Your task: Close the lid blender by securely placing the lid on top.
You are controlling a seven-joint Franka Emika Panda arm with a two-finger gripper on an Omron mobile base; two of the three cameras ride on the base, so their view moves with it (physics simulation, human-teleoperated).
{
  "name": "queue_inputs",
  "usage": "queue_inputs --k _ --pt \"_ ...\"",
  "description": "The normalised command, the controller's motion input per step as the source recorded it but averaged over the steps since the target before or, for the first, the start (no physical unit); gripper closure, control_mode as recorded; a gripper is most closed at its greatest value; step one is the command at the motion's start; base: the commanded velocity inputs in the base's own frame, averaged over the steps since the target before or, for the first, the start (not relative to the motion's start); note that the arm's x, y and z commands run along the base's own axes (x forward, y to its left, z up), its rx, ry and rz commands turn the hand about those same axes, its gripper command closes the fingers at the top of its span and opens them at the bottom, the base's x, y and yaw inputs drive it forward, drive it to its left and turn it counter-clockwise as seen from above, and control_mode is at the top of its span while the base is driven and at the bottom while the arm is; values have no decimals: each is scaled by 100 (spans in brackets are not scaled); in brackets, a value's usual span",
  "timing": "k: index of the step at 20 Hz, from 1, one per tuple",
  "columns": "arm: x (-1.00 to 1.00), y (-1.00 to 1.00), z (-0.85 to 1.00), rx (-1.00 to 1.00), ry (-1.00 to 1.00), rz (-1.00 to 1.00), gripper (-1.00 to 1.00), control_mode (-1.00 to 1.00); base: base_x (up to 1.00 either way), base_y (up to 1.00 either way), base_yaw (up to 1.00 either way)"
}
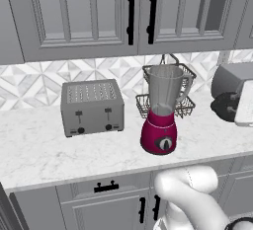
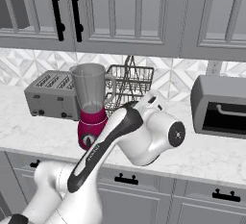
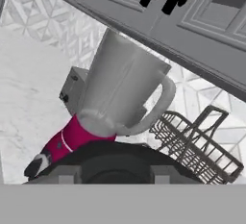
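The blender (image 1: 159, 134) stands on the counter with a magenta base, a black dial and a clear, open-mouthed jar (image 1: 165, 88). It also appears in the right base view (image 2: 91, 122) and, rolled, in the hand view (image 3: 115, 98). The black round lid (image 3: 115, 156) sits between the fingers of my gripper (image 3: 114, 172), which is shut on it. The lid is well below the jar's mouth and to the right of the blender, facing the jar's handle side. In the left base view a dark round shape (image 1: 225, 107) at the end of my white hand looks like the held lid.
A grey toaster (image 1: 92, 106) stands left of the blender. A wire basket (image 1: 184, 104) sits right behind the jar, and a grey toaster oven (image 2: 221, 105) is at the right. Upper cabinets (image 1: 128, 12) hang over the counter. My arm's elbow (image 2: 161, 134) is in front of the counter edge.
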Motion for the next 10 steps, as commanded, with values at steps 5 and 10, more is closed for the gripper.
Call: queue_inputs --k 5,10 --pt "-64 29 97 4 -11 -4 100 -100 0 0 0" --pt "-61 45 75 8 -6 -2 100 -100 0 0 0"
